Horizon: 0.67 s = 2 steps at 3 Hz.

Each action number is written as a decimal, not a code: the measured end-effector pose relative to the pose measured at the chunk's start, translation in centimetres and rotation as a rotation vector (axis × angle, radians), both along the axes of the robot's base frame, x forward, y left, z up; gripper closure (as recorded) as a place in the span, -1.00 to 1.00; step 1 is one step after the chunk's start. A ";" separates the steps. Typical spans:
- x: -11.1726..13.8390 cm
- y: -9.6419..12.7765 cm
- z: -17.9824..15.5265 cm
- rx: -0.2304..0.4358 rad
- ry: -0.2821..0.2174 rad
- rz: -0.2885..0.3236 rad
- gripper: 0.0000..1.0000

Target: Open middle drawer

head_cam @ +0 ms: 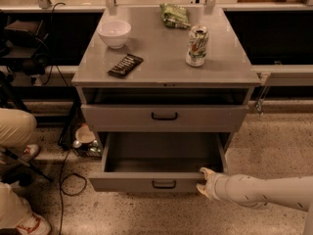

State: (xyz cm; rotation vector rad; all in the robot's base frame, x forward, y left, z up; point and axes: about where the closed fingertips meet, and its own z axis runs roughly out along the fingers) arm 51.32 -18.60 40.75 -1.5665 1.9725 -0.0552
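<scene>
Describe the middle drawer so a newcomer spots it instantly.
Find the grey cabinet with a bowl and can on top. The middle drawer sits just below the top drawer. It alone is pulled far out, showing a bare grey inside, with the gripper at its front right corner.

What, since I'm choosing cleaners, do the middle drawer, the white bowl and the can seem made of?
The middle drawer, with the gripper at its front's right end, looks like grey painted sheet metal: thin walls, matte sheen. The white bowl seems glazed ceramic or plastic; smooth gloss leaves that open. The can looks aluminium, with printed sides and shiny rim.
</scene>
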 end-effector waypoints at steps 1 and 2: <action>-3.4 0.0 -0.9 0.026 0.040 -0.047 1.00; -3.2 0.0 -0.5 0.026 0.040 -0.048 1.00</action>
